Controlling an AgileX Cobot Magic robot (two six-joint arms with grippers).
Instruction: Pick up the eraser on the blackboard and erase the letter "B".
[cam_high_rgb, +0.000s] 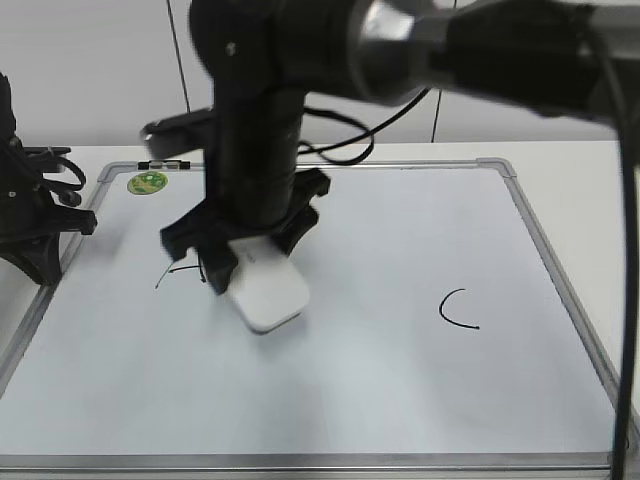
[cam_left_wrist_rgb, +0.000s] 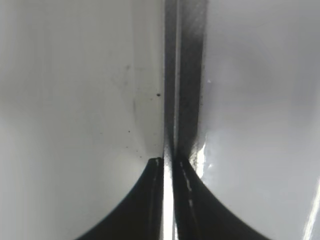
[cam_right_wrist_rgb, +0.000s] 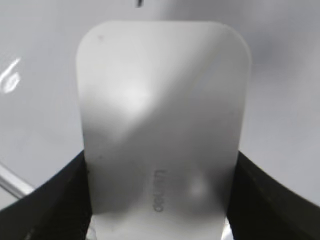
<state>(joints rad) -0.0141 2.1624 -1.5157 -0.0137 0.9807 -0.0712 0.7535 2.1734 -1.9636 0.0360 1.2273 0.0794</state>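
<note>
The white eraser (cam_high_rgb: 268, 292) lies flat on the blackboard (cam_high_rgb: 400, 400), left of its middle. My right gripper (cam_high_rgb: 250, 245) reaches across from the right and is shut on the eraser's far end. In the right wrist view the eraser (cam_right_wrist_rgb: 162, 100) fills the frame between the two black fingers of the gripper (cam_right_wrist_rgb: 160, 167), grey print facing up. The letter "B" is not visible; the arm and eraser cover that spot. My left gripper (cam_high_rgb: 40, 240) rests at the board's left edge, and its jaws (cam_left_wrist_rgb: 168, 162) are shut and empty over the frame strip (cam_left_wrist_rgb: 187, 75).
Black strokes of the "A" (cam_high_rgb: 175, 270) show just left of the right gripper. The "C" (cam_high_rgb: 460, 310) is at the right of the board. A green round sticker (cam_high_rgb: 148, 183) sits in the far left corner. The right arm's cables hang over the board's far edge.
</note>
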